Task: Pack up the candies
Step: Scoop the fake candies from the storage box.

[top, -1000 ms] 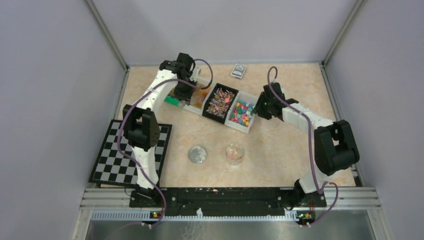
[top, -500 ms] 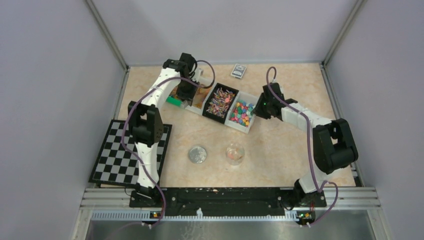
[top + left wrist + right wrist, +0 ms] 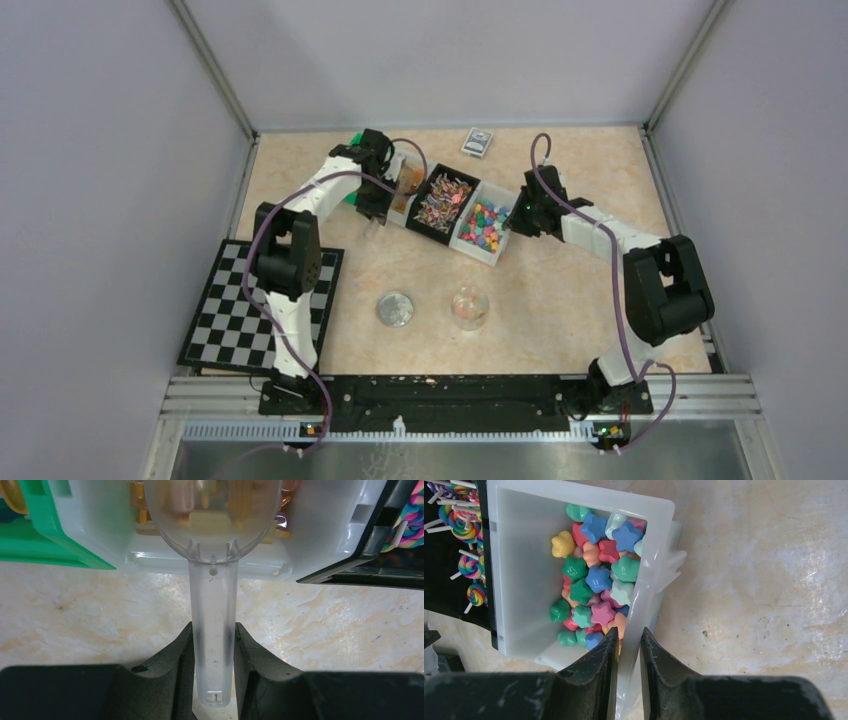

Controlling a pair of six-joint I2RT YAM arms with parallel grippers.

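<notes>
Much is hidden from us. The left gripper is clamped on the handle of a clear scoop. The scoop's bowl is cut off at the top of the wrist view and blurs the orange candies behind it in a translucent bin. We cannot tell whether the scoop holds any. A green bin and a black bin flank it, both cropped. The right gripper is closed on the side wall of a white bin full of star-shaped candies, its inner finger hiding a few. Lollipops fill the black bin. From above, the arms cover parts of the bins. The tabletop is beige and marbled. On it lie a silver lid, a clear cup holding something pinkish that we cannot make out, a checkerboard and a small packet. Plain grey walls enclose it.
</notes>
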